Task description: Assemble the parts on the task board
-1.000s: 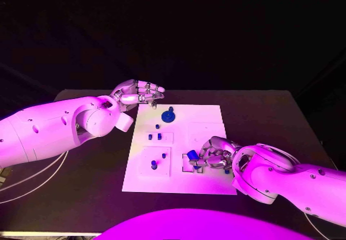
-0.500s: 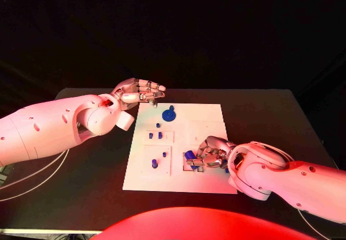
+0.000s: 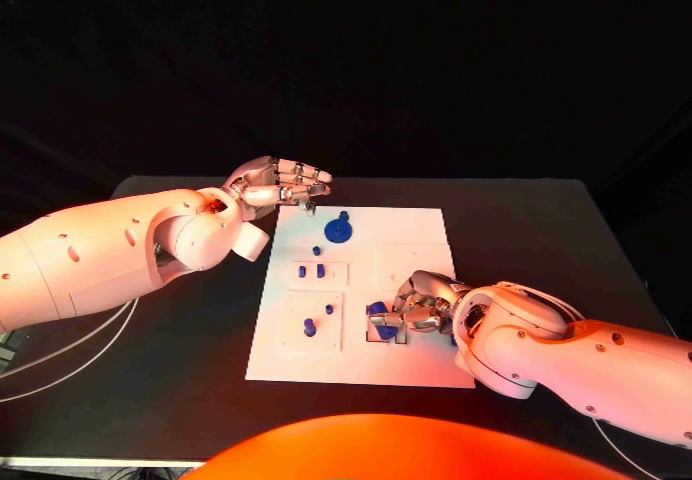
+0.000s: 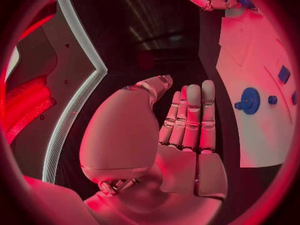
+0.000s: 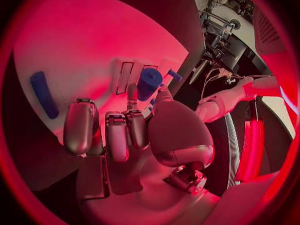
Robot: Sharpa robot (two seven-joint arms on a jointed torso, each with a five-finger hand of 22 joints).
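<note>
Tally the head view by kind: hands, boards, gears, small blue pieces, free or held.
Hands: 2, left hand, right hand
White board: 1
Blue gear: 1
Small blue pieces lying free: 6
Blue piece in right hand: 1
Total: 11

You're looking at a robotics lab / test cell, not a home or shop. What tells you: a black table under a plain black backdrop, w/ a white task board laid square in the middle and small blue parts on it, i.e. a bench setup made for trials. Cables run loose off the table edge by the left arm. In the right wrist view you can make out racks w/ equipment and wiring in the room beyond the table. Left wrist view shows white panels w/ a lit strip along the edge, like a rig enclosure
</note>
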